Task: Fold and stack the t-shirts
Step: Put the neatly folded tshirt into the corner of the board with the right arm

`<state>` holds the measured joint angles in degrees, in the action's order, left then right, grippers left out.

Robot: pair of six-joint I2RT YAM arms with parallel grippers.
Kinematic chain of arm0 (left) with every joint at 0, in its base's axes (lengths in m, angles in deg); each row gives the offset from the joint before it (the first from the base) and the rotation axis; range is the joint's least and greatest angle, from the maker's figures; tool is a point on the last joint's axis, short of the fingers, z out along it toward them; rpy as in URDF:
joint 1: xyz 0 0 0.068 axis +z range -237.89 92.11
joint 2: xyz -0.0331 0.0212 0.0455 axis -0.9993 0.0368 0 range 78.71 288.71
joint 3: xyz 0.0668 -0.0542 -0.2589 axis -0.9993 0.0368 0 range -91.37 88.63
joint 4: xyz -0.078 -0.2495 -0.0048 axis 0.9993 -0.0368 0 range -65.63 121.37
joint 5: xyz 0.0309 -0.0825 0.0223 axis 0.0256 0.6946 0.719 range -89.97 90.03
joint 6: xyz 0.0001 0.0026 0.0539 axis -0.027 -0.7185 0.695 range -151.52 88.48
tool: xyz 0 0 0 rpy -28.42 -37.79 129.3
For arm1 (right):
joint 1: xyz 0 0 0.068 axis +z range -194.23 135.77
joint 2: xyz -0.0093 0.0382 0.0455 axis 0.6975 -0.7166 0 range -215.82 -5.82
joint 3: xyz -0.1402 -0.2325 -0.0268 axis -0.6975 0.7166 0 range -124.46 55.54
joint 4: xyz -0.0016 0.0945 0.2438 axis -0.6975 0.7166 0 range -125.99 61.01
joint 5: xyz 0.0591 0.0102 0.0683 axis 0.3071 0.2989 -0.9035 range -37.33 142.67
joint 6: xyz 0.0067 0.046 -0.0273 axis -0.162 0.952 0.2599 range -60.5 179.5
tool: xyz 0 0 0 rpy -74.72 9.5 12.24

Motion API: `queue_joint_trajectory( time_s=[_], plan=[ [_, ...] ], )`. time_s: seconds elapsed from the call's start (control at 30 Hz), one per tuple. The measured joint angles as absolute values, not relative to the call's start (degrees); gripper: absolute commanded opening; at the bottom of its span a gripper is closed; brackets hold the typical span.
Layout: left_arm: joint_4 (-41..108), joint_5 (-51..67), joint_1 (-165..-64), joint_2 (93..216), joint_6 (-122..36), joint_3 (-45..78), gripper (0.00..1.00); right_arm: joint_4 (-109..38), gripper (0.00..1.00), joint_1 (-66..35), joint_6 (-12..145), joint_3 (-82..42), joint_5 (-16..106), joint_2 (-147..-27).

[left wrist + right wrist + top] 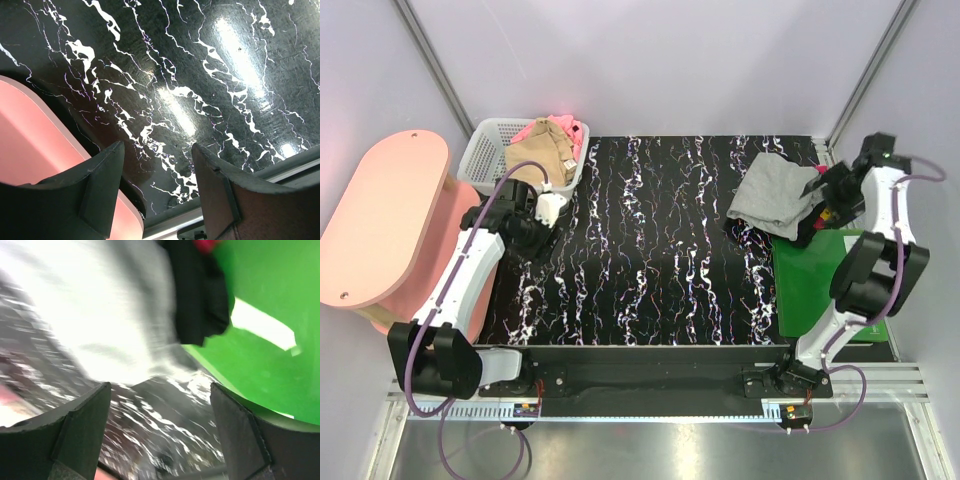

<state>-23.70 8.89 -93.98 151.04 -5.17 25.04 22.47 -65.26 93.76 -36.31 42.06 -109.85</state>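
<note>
On my overhead view the white lattice basket [483, 145] sits at the upper left, just off the table's [650, 260] far left corner. It holds a bunched tan shirt [540, 157] with a pink shirt [560, 124] showing behind it at the basket's far side; both are heaped loosely and rise above the rim. The grey shirt [775, 190] lies folded on the table at the upper right. A black shirt [807, 230] peeks out from under its right edge, where the cloth meets the green board [820, 290]. My left fingers [100, 185] are spread apart with nothing between them. They hang over bare marbled table by its left edge, with the rounded pink stand [385, 220] just beside. My right fingers [80, 430] are also apart and empty. In that blurred wrist view the grey shirt fills the upper left, the black one hangs at top centre, and the board fills the right.
</note>
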Motion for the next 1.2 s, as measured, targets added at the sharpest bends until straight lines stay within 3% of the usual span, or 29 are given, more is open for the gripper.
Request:
queue_joint_trajectory(
  time_s=[0.17,0.27,0.43,0.63,0.93,1.2],
  plan=[
    [-24.3,8.9,-93.9,151.0,-5.0,25.0,0.61,21.3,0.89,-65.1,96.3,-46.7,41.9,-103.1],
    [-24.4,8.8,-93.9,151.0,-5.0,25.0,0.61,15.4,0.92,-64.6,99.0,-47.7,35.2,-102.4],
    [-24.7,8.3,-93.9,150.8,-5.0,25.0,0.62,7.1,0.93,-61.7,101.4,-49.0,26.0,-113.3],
    [-25.4,8.1,-93.8,150.3,-5.0,24.4,0.61,5.8,0.94,-60.6,101.1,-45.1,26.1,-124.9],
    [-25.8,7.3,-93.8,150.5,-5.4,23.7,0.61,6.4,0.95,-61.9,99.5,-39.8,29.7,-125.3],
    [-26.1,7.3,-93.8,150.5,-6.1,21.6,0.62,3.5,0.96,-61.9,101.1,-51.6,24.0,-123.1]
  ],
)
